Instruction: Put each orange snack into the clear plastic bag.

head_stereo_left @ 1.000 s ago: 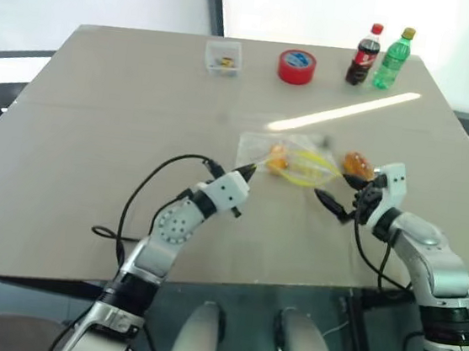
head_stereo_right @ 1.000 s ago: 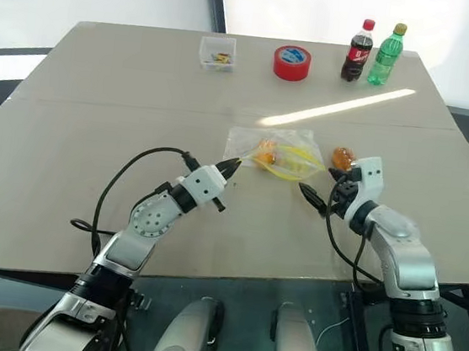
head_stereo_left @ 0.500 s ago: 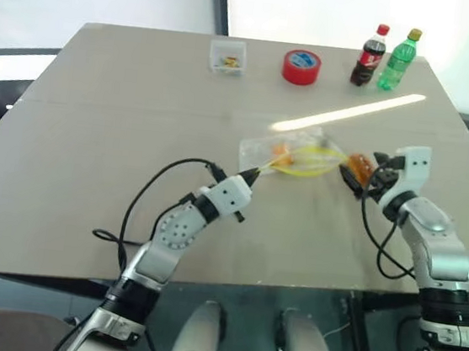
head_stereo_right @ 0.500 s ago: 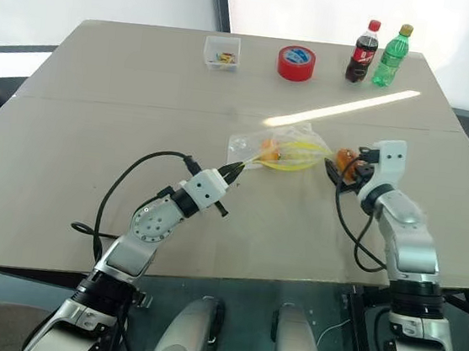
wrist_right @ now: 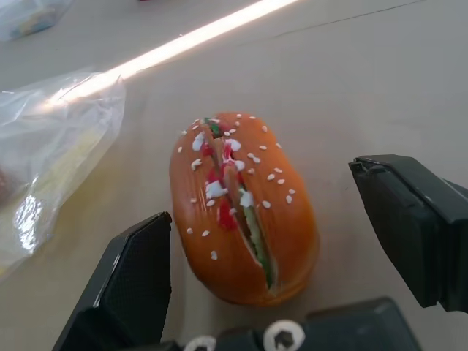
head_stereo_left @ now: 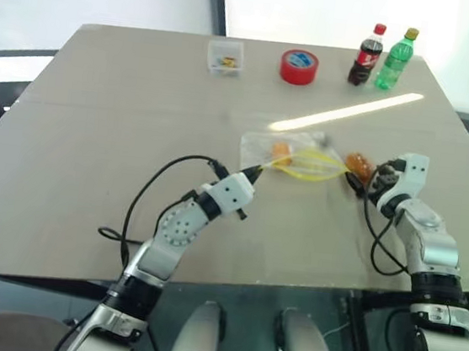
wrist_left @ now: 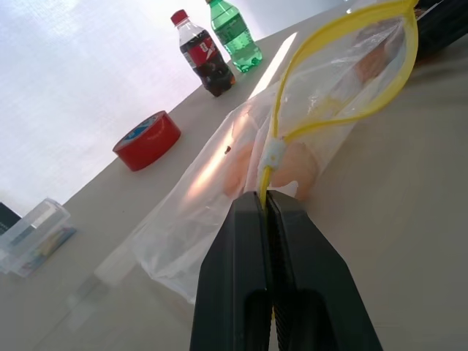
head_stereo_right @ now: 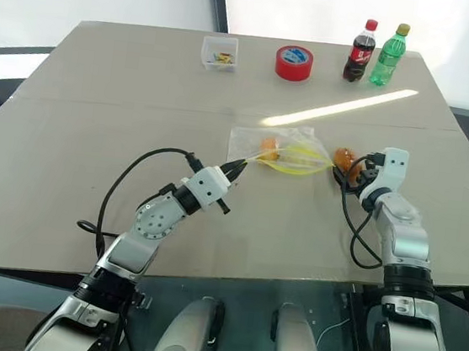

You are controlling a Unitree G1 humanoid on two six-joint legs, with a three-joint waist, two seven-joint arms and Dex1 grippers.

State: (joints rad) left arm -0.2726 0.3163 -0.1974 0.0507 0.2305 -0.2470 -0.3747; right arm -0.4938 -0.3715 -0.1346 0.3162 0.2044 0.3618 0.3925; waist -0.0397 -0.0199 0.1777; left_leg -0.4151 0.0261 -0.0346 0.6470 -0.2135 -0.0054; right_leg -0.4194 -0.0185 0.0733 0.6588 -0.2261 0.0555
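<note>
On the tan table [head_stereo_left: 96, 126], my left gripper [wrist_left: 268, 208] is pinched tight on the clear plastic bag [head_stereo_left: 292, 157] by its yellow strip, one orange snack [head_stereo_left: 281, 152] inside. My right gripper [wrist_right: 292, 248] is wide open around the other orange snack [wrist_right: 241, 205], not touching it.

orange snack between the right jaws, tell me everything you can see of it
The orange snack is an oval, glossy bun shape with white seed-like dots and a slit showing red and green. It lies on the table, beside the clear plastic bag, between the open jaws of the right gripper, which do not touch it.
</note>
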